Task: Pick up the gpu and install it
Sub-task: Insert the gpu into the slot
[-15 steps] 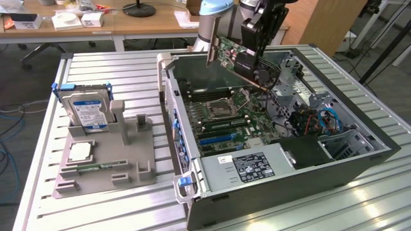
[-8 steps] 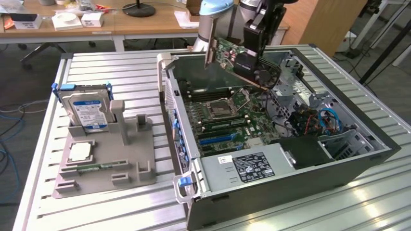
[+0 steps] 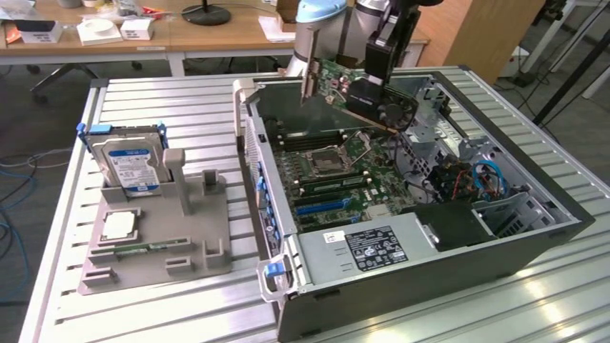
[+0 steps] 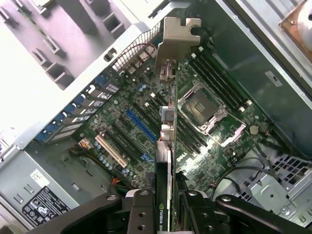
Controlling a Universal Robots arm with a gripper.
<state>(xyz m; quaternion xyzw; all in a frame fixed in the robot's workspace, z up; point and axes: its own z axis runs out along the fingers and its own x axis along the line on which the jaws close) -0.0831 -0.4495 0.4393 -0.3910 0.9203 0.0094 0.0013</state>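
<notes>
Gpu [image 4: 165, 161], thin black card with silvery bracket end, in grip of half-open end effector [image 4: 164, 214] above motherboard [image 4: 122, 122].

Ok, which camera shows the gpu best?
The exterior view: the gpu shows its broad black face, gripped by the hand above the open computer case. The wrist view sees it edge-on, a thin strip ending in its silvery bracket.

thin black gpu card [image 3: 381, 107]: black, silvery bracket end
boxy metal hard drive [image 3: 133, 168]: silver, blue label
flat motherboard [image 3: 355, 168]: green
</notes>
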